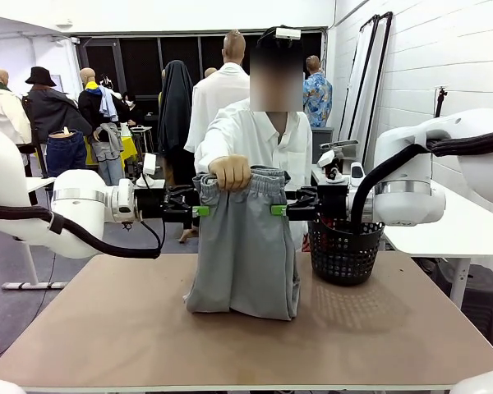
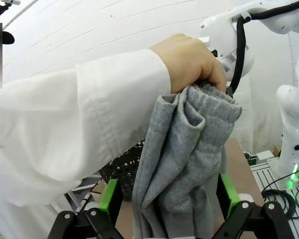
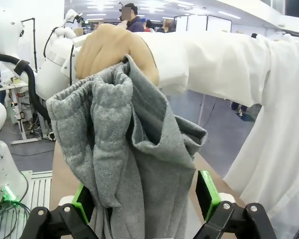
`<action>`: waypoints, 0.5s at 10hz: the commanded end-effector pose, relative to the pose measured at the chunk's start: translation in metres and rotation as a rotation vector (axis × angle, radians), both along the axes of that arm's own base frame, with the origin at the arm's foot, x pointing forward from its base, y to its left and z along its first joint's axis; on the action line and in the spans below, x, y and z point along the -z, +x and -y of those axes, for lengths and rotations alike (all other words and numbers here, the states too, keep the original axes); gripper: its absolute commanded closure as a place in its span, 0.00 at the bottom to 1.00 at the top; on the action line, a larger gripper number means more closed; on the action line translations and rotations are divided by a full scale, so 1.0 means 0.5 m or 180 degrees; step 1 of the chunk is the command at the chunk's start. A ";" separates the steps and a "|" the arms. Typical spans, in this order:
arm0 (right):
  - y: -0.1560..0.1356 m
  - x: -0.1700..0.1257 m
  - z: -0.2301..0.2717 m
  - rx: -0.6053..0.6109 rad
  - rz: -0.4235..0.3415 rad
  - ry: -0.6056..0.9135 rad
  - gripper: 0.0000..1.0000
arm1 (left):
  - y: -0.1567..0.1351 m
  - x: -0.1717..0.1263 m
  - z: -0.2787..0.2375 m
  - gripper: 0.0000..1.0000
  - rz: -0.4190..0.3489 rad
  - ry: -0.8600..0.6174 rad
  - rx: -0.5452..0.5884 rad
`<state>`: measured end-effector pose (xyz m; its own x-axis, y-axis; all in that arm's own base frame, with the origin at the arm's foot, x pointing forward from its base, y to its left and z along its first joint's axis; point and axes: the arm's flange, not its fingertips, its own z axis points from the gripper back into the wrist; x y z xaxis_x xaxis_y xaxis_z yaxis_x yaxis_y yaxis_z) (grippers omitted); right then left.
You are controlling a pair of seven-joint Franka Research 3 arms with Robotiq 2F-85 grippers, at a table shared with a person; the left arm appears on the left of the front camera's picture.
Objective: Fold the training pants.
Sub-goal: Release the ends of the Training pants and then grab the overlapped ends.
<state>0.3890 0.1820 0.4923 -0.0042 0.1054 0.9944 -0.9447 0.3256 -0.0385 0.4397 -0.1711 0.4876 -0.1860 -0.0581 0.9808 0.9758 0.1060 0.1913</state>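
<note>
A person's hand (image 1: pixel 230 172) holds the light grey training pants (image 1: pixel 246 246) up by the gathered waistband, and their lower end rests bunched on the table (image 1: pixel 107 328). My left gripper (image 1: pixel 201 211) sits at the pants' left edge just below the waistband, and my right gripper (image 1: pixel 278 210) sits at the right edge. In the left wrist view the left gripper (image 2: pixel 169 199) stands open, green pads wide apart, with folds of the pants (image 2: pixel 189 149) between them. The right gripper (image 3: pixel 145 199) is likewise open around the hanging pants (image 3: pixel 114 149).
A black mesh basket (image 1: pixel 343 250) stands on the table's far right, close behind my right gripper. The person in a white shirt (image 1: pixel 259 135) stands at the far edge. Bare brown tabletop lies in front of the pants and to the left.
</note>
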 end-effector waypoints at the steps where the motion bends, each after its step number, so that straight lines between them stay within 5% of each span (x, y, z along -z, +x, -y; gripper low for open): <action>1: -0.002 0.016 -0.011 0.0229 0.0151 0.0016 0.00 | 0.011 -0.005 0.003 0.00 0.0042 0.0045 0.0116; 3: -0.005 0.017 -0.003 0.0352 0.0221 -0.0039 0.00 | 0.014 -0.003 0.012 0.00 0.0027 0.0055 0.0145; 5: -0.003 0.019 -0.013 0.0055 0.0127 0.0112 0.00 | 0.019 -0.002 0.025 0.00 0.0026 0.0064 0.0193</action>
<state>0.3904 0.1817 0.4911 -0.0402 0.1165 0.9924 -0.9245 0.3723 -0.0811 0.4439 -0.1791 0.4868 -0.1921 -0.0686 0.9790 0.9779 0.0701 0.1968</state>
